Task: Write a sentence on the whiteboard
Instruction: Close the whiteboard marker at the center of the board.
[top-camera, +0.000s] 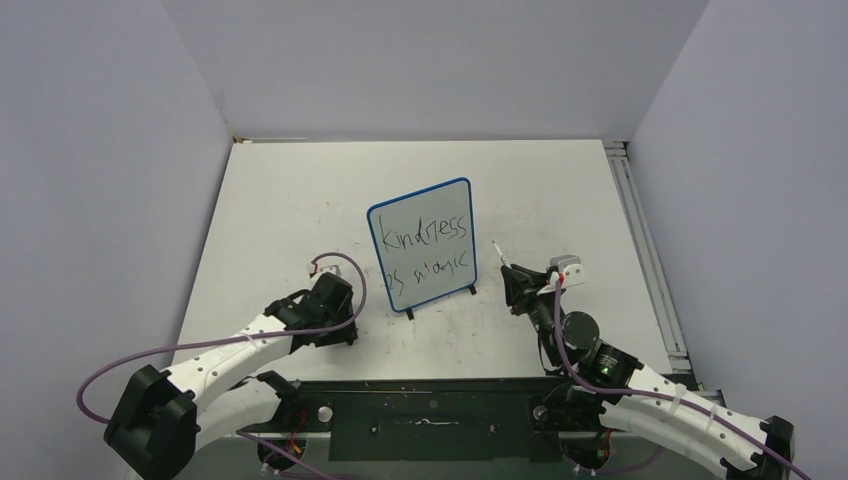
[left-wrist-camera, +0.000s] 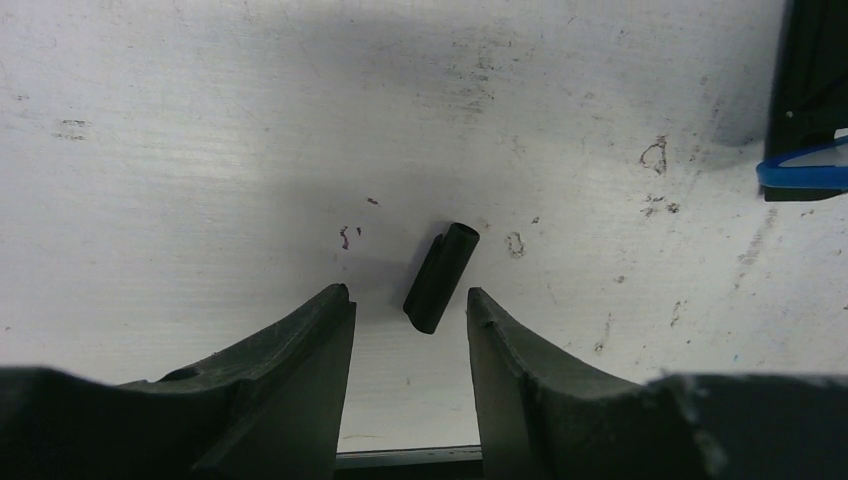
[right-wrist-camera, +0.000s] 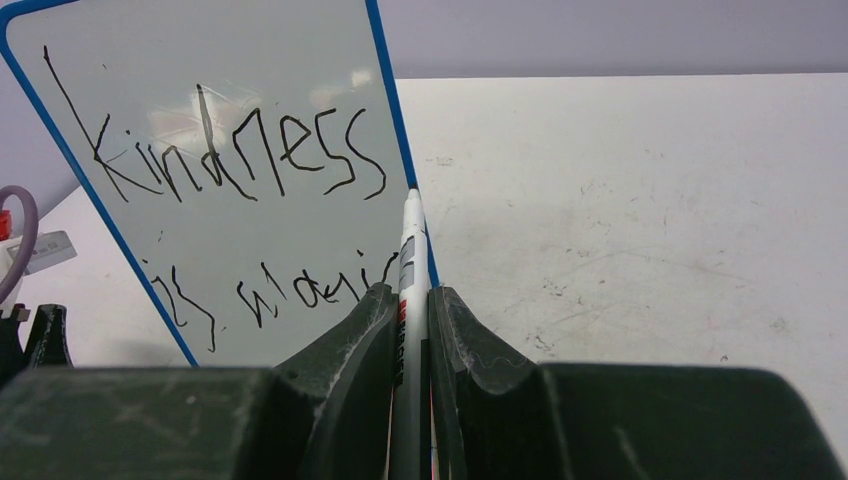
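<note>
Right fingers (right-wrist-camera: 372, 335) are squeezed nearly together on a thin white marker pen (right-wrist-camera: 411, 250). The pen sticks straight out ahead of them. Just ahead of those fingers, and a bit to their left, stands the small white board with the thin blue frame (right-wrist-camera: 300, 60), leaning back. The black handwritten sentence (right-wrist-camera: 230, 160) on it has two lines, "Kindness" on top and "is magic" below, so the writing looks done. From above, the pen tip is beside the board's edge and not touching it.

Left fingers (left-wrist-camera: 325, 340) are partly open and hold nothing. A small black tube-shaped cap (left-wrist-camera: 441, 277) lies tilted on the scuffed white surface (left-wrist-camera: 200, 120). Its near end sits in the gap between the fingertips, closer to the right-hand one, and the rest pokes out ahead.

I think the job now is to pick up the cap and close the pen. To do it well, the left fingers should slide forward a little and come down so the cap's middle sits between them. They should turn a bit to match the tilt. Then they should close softly so the round cap does not roll or pop out. The cap's open end needs to face the pen tip. The right fingers should hold the pen away from the board so no extra line spoils the words.
</note>
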